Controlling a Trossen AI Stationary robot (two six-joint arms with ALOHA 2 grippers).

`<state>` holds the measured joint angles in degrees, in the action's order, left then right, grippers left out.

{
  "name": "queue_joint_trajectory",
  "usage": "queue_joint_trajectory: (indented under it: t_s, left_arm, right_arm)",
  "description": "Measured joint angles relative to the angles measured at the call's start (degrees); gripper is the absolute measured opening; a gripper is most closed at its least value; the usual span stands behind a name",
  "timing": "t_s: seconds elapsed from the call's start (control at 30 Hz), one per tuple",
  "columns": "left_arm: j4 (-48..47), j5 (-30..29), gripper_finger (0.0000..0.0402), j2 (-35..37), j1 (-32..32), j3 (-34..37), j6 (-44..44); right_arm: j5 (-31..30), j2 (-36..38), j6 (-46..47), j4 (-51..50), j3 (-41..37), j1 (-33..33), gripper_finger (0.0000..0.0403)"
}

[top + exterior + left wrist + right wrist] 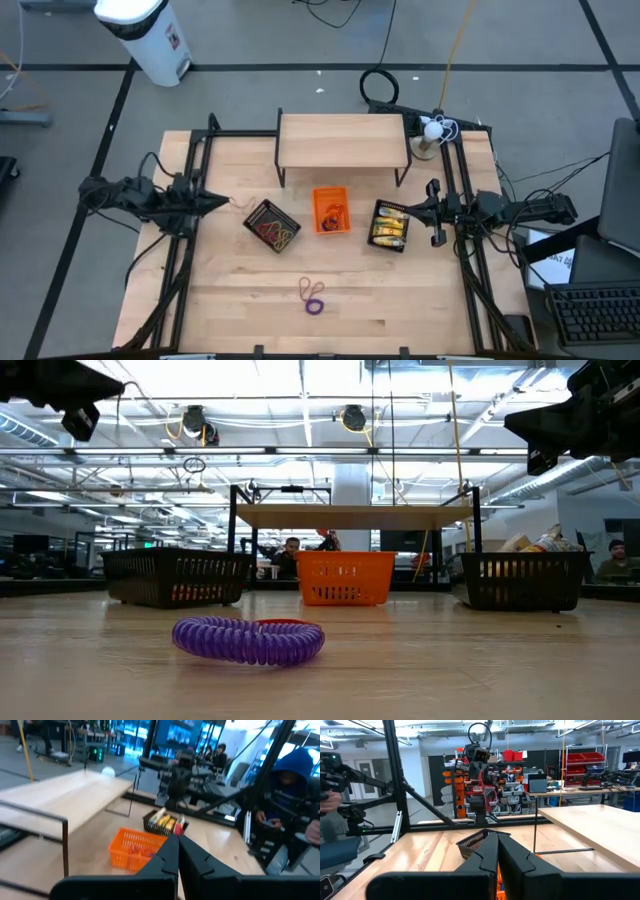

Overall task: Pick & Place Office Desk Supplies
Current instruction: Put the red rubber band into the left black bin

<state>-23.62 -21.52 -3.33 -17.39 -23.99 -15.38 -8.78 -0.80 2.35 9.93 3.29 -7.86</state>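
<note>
A purple coil ring [315, 306] lies on the wooden table near the front, with a thin reddish band [309, 288] just behind it; the ring also shows in the low view [248, 638]. A black mesh tray [272, 226] holds red and yellow rubber bands. Another black mesh tray [390, 224] holds yellow packets. A small orange tray [331, 210] stands between them. My left gripper [224, 203] is shut and raised left of the rubber-band tray. My right gripper [415, 208] is shut and raised right of the packet tray. Their shut fingers show in the left wrist view [177, 851] and the right wrist view [497, 847].
A low wooden shelf [343, 140] on black legs stands behind the trays at the table's far side. A person in a blue hood [287, 795] sits beyond the table's right side. Bare tabletop lies around the purple ring at the front.
</note>
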Motion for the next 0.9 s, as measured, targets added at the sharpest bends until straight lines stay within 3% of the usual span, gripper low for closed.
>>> queue_joint_trajectory:
  t_s: [0.27, 0.4, 0.63, 0.9]
  left_arm:
    - [1.9, -0.2, 0.0, 0.0, 0.1, 0.8, -1.5]
    - [2.9, -2.8, 0.0, -4.7, 0.0, -2.6, -3.2]
    - [-2.8, -4.5, 0.0, -27.5, 0.2, -19.5, -1.5]
    - [-25.6, -1.9, 0.0, -56.3, 3.8, -43.3, -3.7]
  right_arm:
    - [0.0, 0.0, 0.0, 0.1, 0.0, 0.0, 0.0001]
    - [-0.1, 0.0, 0.0, 0.1, 0.0, 0.0, 0.0001]
    - [-0.1, 0.0, 0.0, 1.0, 0.0, 0.0, 0.0001]
    - [-0.1, 0.0, -0.1, 1.0, 0.0, 0.0, 0.0]
